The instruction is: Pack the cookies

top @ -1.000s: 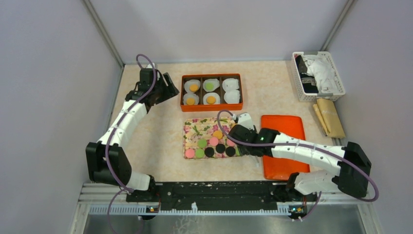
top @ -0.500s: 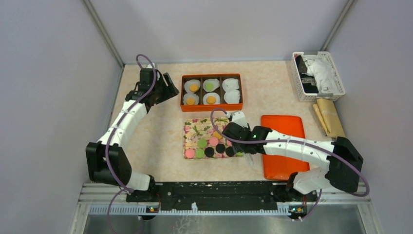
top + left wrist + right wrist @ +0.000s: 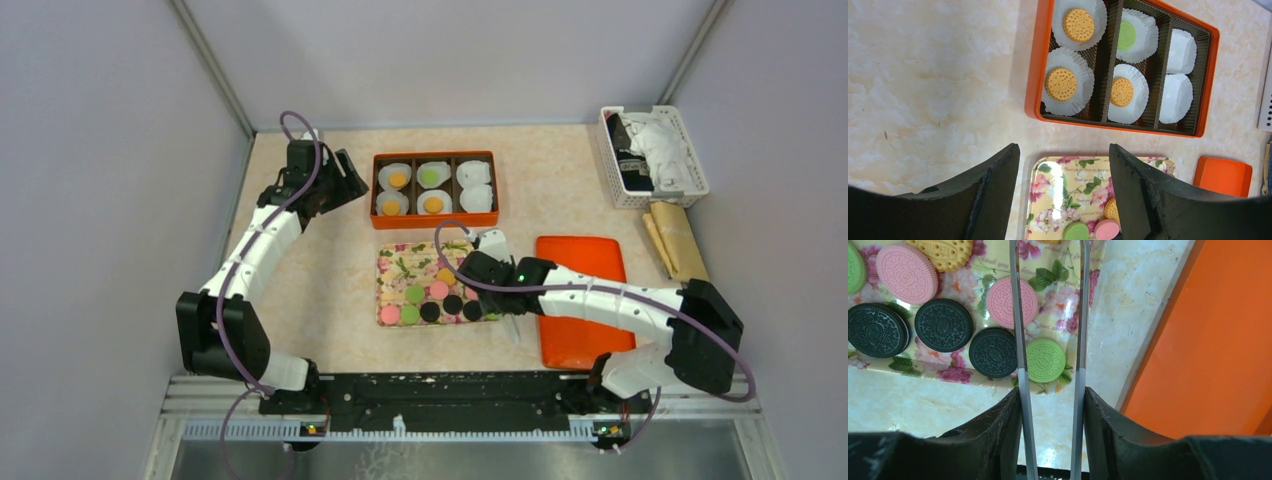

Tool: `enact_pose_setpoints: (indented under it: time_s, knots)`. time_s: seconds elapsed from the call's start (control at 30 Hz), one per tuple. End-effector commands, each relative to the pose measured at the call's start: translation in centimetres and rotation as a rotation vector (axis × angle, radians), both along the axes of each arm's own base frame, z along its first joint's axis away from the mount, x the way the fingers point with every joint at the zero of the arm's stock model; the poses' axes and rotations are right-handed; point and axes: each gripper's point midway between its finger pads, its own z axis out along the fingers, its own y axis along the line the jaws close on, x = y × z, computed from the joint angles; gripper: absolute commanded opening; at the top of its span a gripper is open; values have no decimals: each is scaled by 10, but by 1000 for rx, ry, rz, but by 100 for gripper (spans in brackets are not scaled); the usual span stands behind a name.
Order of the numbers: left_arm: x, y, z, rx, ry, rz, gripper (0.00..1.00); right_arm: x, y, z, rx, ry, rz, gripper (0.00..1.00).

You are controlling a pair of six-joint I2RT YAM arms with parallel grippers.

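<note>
1. Grey walls close a beige marbled counter point(image 3: 320, 300) on 3 sides.
2. At the back stands an orange box point(image 3: 1034, 75) with 3 compartments, and each one has 2 white paper cups point(image 3: 1175, 97). 3 cups carry an orange cookie point(image 3: 1061, 83) and 1 carries a green one. The 2 cups at the right end show only white paper.
3. Just in front of the box lies a floral tray point(image 3: 400, 265). The other cookies point(image 3: 430, 312) lie flat on it, in pink, green, black and orange.
4. Over the right end of the tray is the right hand point(image 3: 1048, 290), with its 2 long thin fingers point(image 3: 1018, 340) spread. A green cookie point(image 3: 1046, 360) lies on the tray between them, near the corner. 1 finger is very close to its edge, and I cannot tell if it touches. The other finger is clearly apart from it.
5. Beside the left end of the box hangs the left hand point(image 3: 1062, 150), above the counter. Its fingers are wide apart and grip nothing.
6. An orange lid point(image 3: 585, 255) lies right of the tray, partly under the right arm. A white basket point(image 3: 660, 198) and a brown packet point(image 3: 680, 245) are at the far right.
</note>
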Motion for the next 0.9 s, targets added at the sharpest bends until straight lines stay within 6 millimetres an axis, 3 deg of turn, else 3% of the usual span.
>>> enact_pose_setpoints:
  time_s: [0.0, 0.17, 0.47, 0.7, 0.87]
  knots:
    - [3, -2, 19, -13, -66, -4, 72, 7, 19, 12, 65, -15, 14, 27]
    - [2, 0, 20, -6, -71, 0, 72, 21, 29, 43, 99, -82, 33, 10]
    - [4, -1, 20, -7, -69, -2, 72, 55, 44, 107, 139, -231, 41, 9]
    - [6, -1, 18, -2, -67, -2, 72, 111, 38, 133, 143, -311, -15, 11]
    - [7, -1, 15, 0, -60, -2, 72, 153, 40, 134, 135, -335, -34, 12]
